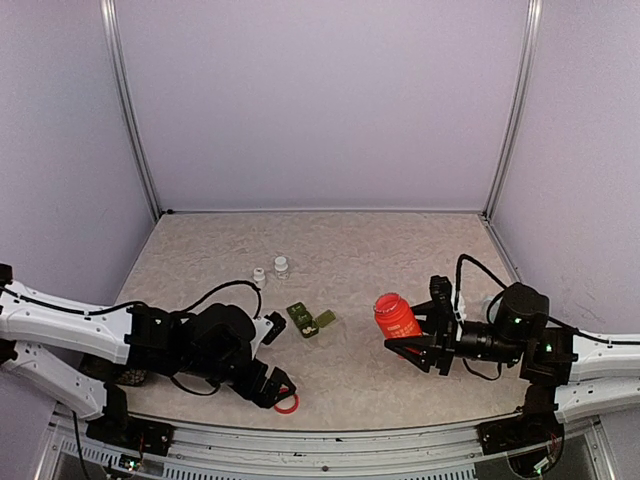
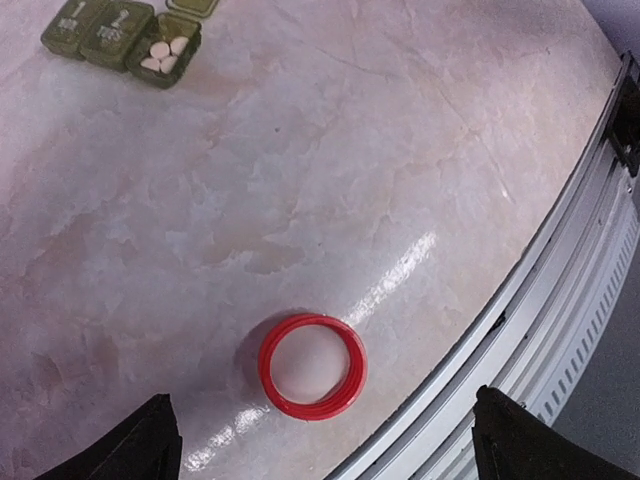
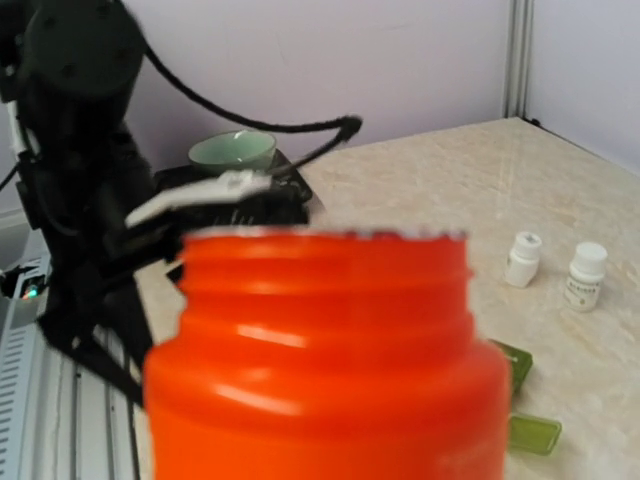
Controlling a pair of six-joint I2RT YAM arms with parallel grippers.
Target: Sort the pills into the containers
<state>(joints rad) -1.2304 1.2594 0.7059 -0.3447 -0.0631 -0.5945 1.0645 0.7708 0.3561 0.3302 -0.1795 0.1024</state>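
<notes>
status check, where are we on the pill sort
Left pincer open above red cap. Right pincer shut on uncapped orange bottle. Containers: one compartment open, white pills inside. Nothing between bottle and containers.

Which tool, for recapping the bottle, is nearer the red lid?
Left. The left tool hangs open just above the red lid; the right tool, gripping the orange bottle, is well off to the lid's right.

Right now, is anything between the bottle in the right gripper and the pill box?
Nothing visible. Bare table lies between the orange bottle in the right gripper and the containers. The two white bottles stand farther back and the red cap lies nearer the front edge, both off that line.
</notes>
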